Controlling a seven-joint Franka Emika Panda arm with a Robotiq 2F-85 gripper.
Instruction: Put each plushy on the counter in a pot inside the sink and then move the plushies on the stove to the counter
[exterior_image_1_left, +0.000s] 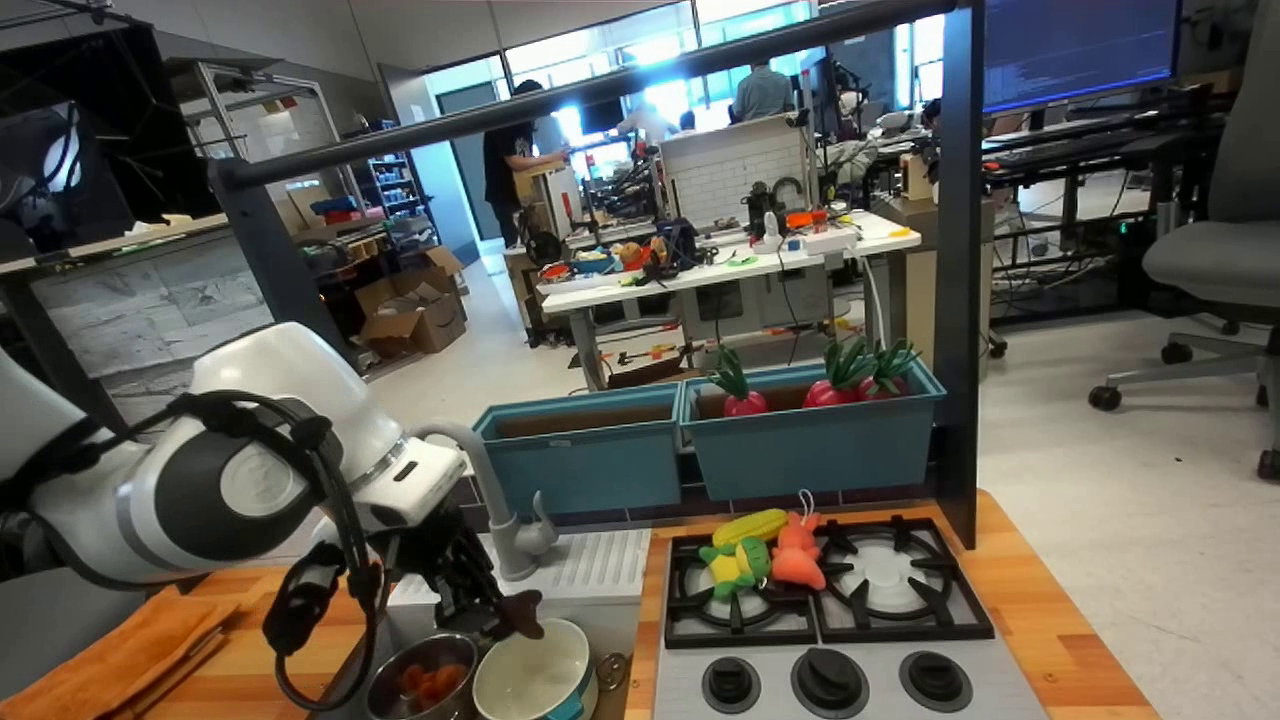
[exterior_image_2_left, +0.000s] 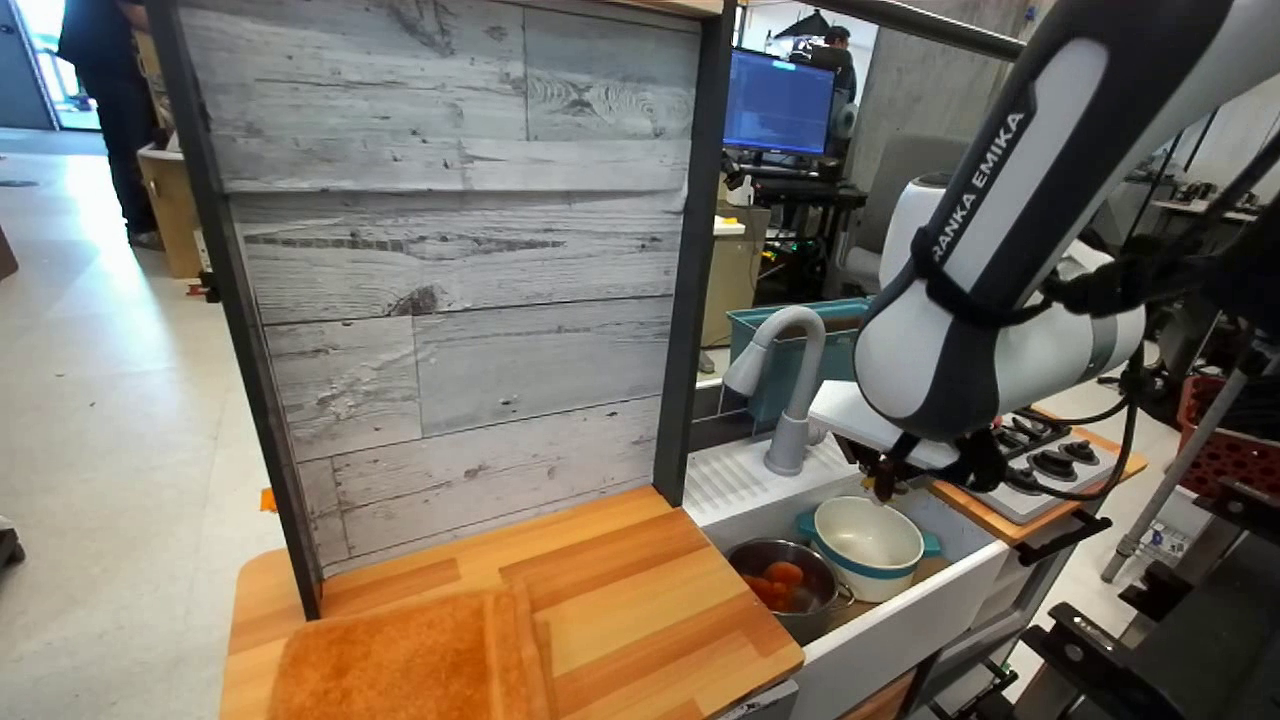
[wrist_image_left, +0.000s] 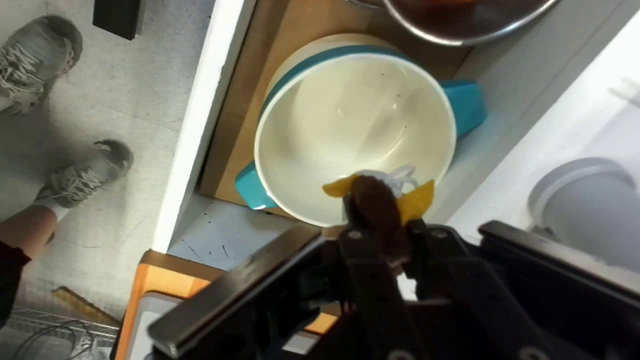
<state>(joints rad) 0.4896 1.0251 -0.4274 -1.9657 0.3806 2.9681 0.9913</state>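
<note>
My gripper is shut on a small brown plushy with yellow parts, and holds it above the near rim of the cream and teal pot. The brown plushy also shows in both exterior views. The cream pot stands in the sink with its visible inside bare. Beside it a metal pot holds orange-red plushies. On the stove lie a green and yellow plushy, a coral plushy and a yellow corn plushy.
A grey faucet rises behind the sink, near the arm. Teal planters hang at the back, one with red plush vegetables. An orange cloth lies on the wooden counter. A dark post stands behind the stove.
</note>
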